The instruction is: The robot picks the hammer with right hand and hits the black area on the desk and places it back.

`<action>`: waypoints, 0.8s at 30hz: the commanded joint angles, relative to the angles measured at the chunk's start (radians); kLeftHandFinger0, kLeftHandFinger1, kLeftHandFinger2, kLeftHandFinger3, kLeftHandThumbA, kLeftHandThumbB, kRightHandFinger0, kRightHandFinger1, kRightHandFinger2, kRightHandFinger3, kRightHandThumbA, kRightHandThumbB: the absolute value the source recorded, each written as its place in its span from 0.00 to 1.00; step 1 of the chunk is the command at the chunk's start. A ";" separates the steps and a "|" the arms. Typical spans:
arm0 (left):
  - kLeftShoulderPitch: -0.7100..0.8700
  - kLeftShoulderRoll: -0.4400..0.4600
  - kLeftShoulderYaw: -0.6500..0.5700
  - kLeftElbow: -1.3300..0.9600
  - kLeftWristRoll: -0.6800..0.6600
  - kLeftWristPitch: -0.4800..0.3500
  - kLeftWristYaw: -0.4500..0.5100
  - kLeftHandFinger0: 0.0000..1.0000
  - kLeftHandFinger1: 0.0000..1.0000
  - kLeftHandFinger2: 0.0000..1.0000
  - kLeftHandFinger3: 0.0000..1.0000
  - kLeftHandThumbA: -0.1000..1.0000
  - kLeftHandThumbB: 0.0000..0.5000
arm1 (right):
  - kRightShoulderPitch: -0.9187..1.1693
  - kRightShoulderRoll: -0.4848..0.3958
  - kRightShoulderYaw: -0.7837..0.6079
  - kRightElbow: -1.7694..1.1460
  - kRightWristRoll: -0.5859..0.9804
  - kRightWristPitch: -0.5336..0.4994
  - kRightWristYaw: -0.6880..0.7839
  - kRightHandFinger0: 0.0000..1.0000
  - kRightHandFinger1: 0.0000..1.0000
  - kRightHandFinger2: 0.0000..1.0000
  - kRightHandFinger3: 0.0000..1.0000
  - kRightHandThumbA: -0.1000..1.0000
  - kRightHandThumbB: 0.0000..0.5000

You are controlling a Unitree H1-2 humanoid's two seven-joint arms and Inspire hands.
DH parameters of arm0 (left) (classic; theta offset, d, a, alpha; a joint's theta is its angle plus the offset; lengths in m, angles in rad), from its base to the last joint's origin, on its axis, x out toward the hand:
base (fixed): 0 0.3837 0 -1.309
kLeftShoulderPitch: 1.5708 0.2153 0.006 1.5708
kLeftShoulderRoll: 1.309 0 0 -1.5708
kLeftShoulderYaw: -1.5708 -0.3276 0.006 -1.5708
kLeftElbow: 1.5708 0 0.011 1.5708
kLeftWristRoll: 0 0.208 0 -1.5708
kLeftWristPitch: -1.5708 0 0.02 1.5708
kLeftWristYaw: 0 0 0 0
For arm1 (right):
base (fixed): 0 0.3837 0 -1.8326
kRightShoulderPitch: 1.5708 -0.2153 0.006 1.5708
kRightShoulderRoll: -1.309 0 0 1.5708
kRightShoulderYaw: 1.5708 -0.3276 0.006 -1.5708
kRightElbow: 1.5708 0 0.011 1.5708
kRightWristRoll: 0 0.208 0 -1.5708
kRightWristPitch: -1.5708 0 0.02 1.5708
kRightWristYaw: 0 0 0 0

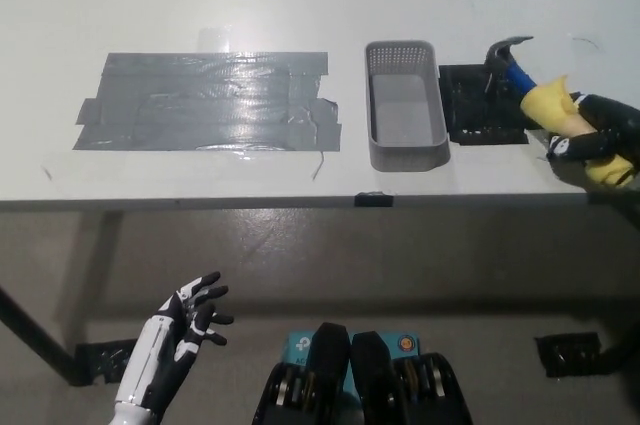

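My black right hand (598, 135) is shut on the yellow grip of the hammer (540, 95) at the desk's right edge. The hammer tilts up and to the left, and its dark metal head (503, 51) hangs over the top right corner of the black square area (480, 105). I cannot tell whether the head touches it. My white left hand (185, 317) rests below the desk's front edge at the lower left, open with its fingers spread.
A grey mesh basket (404, 145) stands just left of the black area. A wide patch of grey tape strips (205, 102) covers the desk's left middle. The desk's front edge (300, 202) runs across the picture.
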 commanded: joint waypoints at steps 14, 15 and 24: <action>-0.026 0.025 -0.006 -0.026 0.034 -0.031 -0.003 0.49 0.57 0.70 0.72 0.94 0.09 | -0.176 -0.143 0.066 -0.133 0.034 -0.035 0.258 0.08 0.53 0.80 0.83 0.00 0.29; -0.028 0.026 -0.008 -0.024 0.041 -0.039 -0.001 0.49 0.57 0.69 0.72 0.95 0.08 | -0.177 -0.144 0.067 -0.130 0.034 -0.036 0.262 0.07 0.51 0.78 0.81 0.00 0.28; -0.029 0.026 -0.008 -0.026 0.061 -0.032 0.002 0.50 0.56 0.65 0.68 1.00 0.12 | -0.174 -0.133 0.040 -0.127 0.037 -0.037 0.240 0.08 0.62 0.89 0.89 0.00 0.25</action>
